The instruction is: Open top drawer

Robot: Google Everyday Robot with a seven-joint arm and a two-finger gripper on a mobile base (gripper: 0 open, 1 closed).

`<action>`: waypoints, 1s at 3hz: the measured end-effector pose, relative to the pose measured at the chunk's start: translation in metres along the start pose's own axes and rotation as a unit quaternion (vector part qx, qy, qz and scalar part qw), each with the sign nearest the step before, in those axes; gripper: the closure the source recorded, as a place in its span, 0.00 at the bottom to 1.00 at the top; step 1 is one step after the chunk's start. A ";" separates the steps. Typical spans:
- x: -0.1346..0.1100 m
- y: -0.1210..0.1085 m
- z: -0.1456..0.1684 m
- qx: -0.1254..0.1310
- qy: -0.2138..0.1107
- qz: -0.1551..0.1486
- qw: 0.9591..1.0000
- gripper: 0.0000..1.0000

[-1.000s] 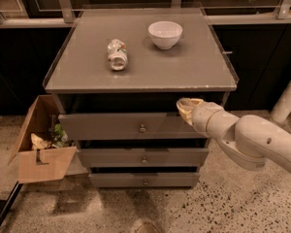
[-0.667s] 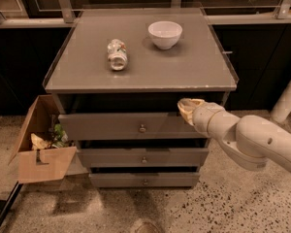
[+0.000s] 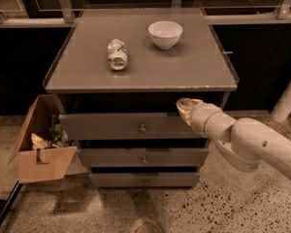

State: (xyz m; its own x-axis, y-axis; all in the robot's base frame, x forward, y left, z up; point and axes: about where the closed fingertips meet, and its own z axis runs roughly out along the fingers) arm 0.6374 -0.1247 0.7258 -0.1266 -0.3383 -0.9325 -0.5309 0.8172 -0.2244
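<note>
Camera view is showing the wide grey flat-fronted top drawer (image 3: 111, 126) sitting beneath the front edge of the grey cabinet top (image 3: 194, 74), apparently projecting slightly. The pale two-finger gripper (image 3: 185, 107) is reaching under the front right corner, at the drawer's upper edge; whether it is open or closed cannot be told. Most of the pull is likely remaining.

On the grey cabinet top (image 3: 194, 72) a white bowl (image 3: 165, 34) stands upright towards the back, right of centre, and a can (image 3: 117, 54) lies on its side to the bowl's left and nearer the front, the two well apart. Just beside the cabinet's left side an open cardboard box (image 3: 41, 161) sits on the speckled floor (image 3: 223, 208), its flap raised, with crumpled scraps and something green inside. The gripper (image 3: 186, 108) is just under the top's front edge near the right corner, above two narrower lower drawers (image 3: 143, 157), and a white post (image 3: 287, 101) leans at far right.
</note>
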 end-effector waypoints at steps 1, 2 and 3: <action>0.005 -0.003 0.009 0.007 0.003 0.002 1.000 1.00; 0.012 -0.006 0.018 0.012 0.013 -0.003 1.000 1.00; 0.018 -0.012 0.027 0.016 0.027 -0.020 0.999 1.00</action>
State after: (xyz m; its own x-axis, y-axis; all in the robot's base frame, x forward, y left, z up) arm 0.6639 -0.1276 0.7044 -0.1521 -0.3955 -0.9058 -0.5090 0.8169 -0.2712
